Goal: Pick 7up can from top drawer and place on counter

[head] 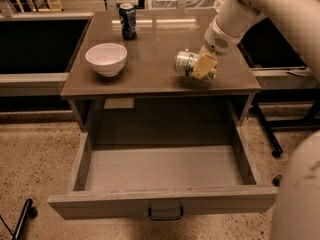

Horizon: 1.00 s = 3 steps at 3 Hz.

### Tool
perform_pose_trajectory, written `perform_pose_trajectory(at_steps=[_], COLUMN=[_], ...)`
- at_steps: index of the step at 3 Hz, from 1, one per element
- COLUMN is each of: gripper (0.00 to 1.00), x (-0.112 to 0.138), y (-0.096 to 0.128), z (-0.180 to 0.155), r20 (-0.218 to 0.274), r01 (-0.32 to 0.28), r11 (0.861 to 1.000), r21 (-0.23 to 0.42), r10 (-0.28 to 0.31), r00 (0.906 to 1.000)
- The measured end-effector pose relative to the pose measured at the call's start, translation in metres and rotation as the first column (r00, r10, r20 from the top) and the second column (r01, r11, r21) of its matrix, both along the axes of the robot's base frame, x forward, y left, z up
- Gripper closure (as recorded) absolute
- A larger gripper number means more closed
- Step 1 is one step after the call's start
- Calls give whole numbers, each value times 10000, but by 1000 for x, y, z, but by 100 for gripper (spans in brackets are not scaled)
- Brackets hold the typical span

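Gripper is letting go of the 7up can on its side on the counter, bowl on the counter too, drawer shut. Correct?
No: the camera view shows the drawer pulled open. The rest holds: the gripper is letting go of the can on its side on the counter, where the bowl sits.

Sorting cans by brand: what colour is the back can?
Dark blue can, camera view; the gripper is letting go of the 7up can on the counter, front right.

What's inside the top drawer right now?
Only bare floor shows in the top drawer; its front panel hides the nearest strip. The gripper is letting go of the 7up can on the counter.
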<state>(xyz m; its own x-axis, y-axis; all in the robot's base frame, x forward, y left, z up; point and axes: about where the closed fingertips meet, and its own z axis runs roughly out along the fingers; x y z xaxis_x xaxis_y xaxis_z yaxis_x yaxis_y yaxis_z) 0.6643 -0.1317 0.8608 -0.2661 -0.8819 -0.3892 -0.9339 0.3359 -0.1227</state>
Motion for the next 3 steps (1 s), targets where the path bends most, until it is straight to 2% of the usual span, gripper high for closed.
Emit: perform_pose_trajectory(at_steps=[1, 2, 3], gripper=[24, 2, 0], x=[39, 50, 53], y=[-1, 8, 11], z=[-8, -36, -49], r20=[-370, -1369, -1898], r01=[1141, 1396, 1254], r11=[9930, 9890, 9875], r21=[299, 486, 953], r10=[-1130, -1318, -1056], r00=[9929, 9818, 9761])
